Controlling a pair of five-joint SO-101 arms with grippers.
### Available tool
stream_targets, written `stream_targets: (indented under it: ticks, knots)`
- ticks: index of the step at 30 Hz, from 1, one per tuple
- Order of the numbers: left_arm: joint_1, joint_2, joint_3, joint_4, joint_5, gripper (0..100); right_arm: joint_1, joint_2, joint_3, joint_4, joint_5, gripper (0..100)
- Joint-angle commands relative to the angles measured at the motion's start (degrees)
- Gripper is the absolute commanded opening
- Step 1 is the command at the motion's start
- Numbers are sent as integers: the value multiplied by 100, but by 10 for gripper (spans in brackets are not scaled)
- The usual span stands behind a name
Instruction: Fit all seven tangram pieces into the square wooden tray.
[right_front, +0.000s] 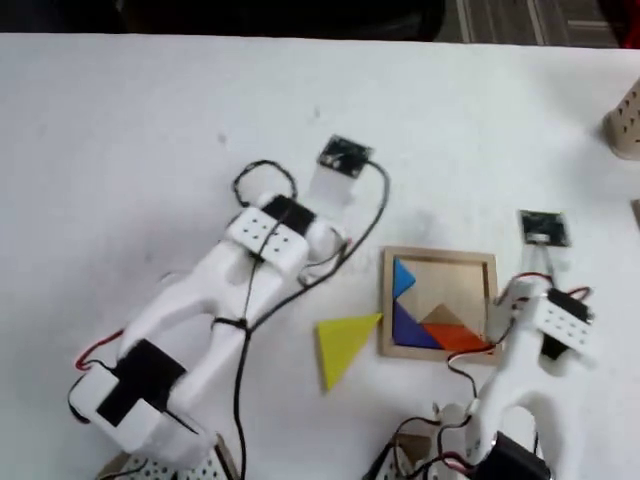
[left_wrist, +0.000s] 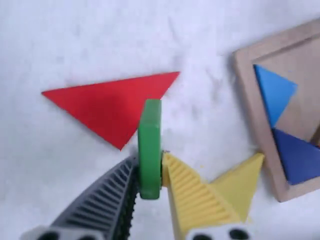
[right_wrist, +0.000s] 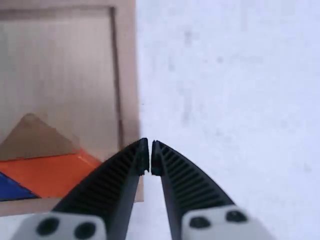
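1. White table (right_front: 120, 120) with a matte, faintly scuffed top, evenly lit.
2. Dark band (right_front: 250, 15) beyond the table's far edge.
3. Striped grey floor (right_front: 520, 20) past the far right corner.
4. Tan perforated object (right_front: 625, 125) at the table's right edge.

A white table (right_front: 150, 120) carries a square wooden tray (right_front: 440, 254), and a flat yellow triangle piece (right_front: 342, 343) lies just beside the tray's edge. A flat red triangle piece (left_wrist: 107, 105) lies on the bare tabletop near the tray, apart from it.

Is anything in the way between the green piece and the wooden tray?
Mostly no. The left gripper holds the green piece, and bare table lies toward the wooden tray. Only the yellow triangle sits beside the tray's edge.
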Motion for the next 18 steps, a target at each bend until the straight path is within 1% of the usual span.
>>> stream_targets:
  ticks: [1,4,5,8,11,14,18]
  knots:
    - [681,-66,-642,97,62,20,857,-127,-492,-66,466,17]
    - [1288,-22,-897,62,88,20,1648,-127,-712,-66,949,17]
    - [1455,-22,-932,-26,220,20,1877,-127,-774,-66,1099,17]
    - [1798,-13,-765,-774,782,20,2466,-127,-862,-136,1495,17]
    - [2105,57,-519,-1512,1055,20,2949,-119,-826,-558,1635,17]
    - [2334,479,-501,-1811,1081,20,3292,-119,-826,-804,1697,17]
    - [2325,1288,-519,-2286,1081,20,3407,-119,-826,-796,1925,18]
